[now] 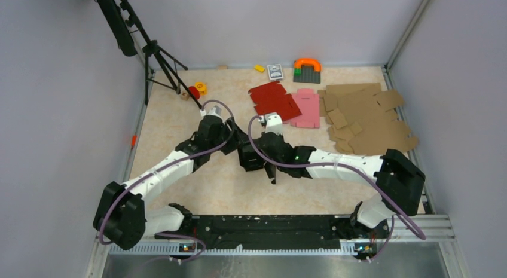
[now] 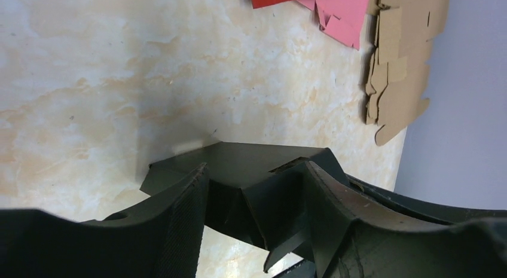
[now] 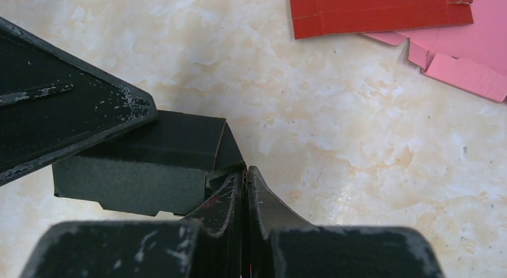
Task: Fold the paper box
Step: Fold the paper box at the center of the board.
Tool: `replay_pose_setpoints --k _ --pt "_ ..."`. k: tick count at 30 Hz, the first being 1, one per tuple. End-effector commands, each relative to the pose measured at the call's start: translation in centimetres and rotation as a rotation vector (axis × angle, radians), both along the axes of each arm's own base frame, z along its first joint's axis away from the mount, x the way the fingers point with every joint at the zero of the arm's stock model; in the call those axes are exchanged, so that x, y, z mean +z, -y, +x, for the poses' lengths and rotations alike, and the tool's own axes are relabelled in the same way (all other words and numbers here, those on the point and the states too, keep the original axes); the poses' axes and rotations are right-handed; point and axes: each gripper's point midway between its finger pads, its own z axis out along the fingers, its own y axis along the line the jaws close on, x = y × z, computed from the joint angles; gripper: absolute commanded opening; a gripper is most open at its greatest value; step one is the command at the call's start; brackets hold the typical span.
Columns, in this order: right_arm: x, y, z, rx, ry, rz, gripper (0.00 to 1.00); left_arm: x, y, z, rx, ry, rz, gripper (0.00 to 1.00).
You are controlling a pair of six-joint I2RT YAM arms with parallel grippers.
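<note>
The right gripper (image 3: pixel 245 181), pinched shut on a corner of the paper box (image 3: pixel 143 161) above the table (image 3: pixel 370 146) middle, should hold firm while the left gripper (image 2: pixel 254 173), jaws apart around a flap, closes slowly along the crease.

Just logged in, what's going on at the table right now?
Both arms meet mid-table at the black box, which is partly folded. The right gripper is shut on one of its flaps. The left gripper has its jaws apart around another folded part; whether they press it is unclear. The red blank, pink blank and brown blanks lie beyond, untouched.
</note>
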Motion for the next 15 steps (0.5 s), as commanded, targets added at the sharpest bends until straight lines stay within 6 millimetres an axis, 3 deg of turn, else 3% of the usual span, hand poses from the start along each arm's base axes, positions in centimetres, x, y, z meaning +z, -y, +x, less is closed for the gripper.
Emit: replay_pose_setpoints --k 1,6,9,15 --pt "1.3 -2.1 -0.6 0.024 -0.007 0.079 0.00 0.3 -0.8 0.2 0.097 0.024 -0.004 0.58" --pt "1.5 -2.6 -0.9 0.041 -0.018 0.117 0.00 0.4 -0.9 0.2 0.162 0.059 0.021 0.53" --pt "1.6 -2.8 -1.2 0.056 -0.019 0.140 0.07 0.0 -0.9 0.1 0.174 0.070 0.036 0.46" --pt "2.1 -2.0 -1.6 0.059 -0.004 0.160 0.11 -1.0 -1.3 -0.1 0.174 0.093 0.097 0.46"
